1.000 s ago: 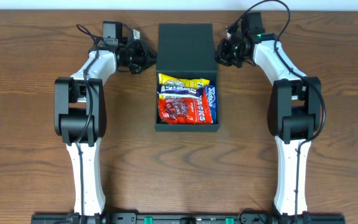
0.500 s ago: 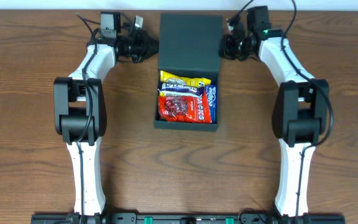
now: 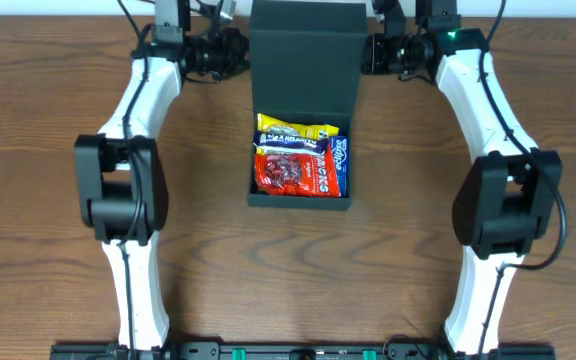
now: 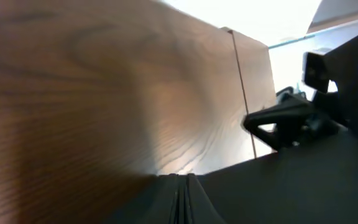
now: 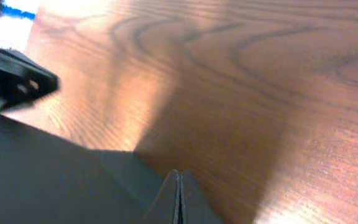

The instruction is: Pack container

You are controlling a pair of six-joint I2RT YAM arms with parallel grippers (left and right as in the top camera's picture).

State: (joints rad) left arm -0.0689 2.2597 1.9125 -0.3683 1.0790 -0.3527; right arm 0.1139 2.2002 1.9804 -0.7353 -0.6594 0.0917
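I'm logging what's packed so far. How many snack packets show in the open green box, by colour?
yellow packet: 1
red packet: 1
blue packets: 2
Total: 4 showing in the container; any underneath are hidden.

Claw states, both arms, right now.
Left claw: closed, nothing between its fingers, beside the container lid.
Right claw: closed, empty, at the lid's other side.
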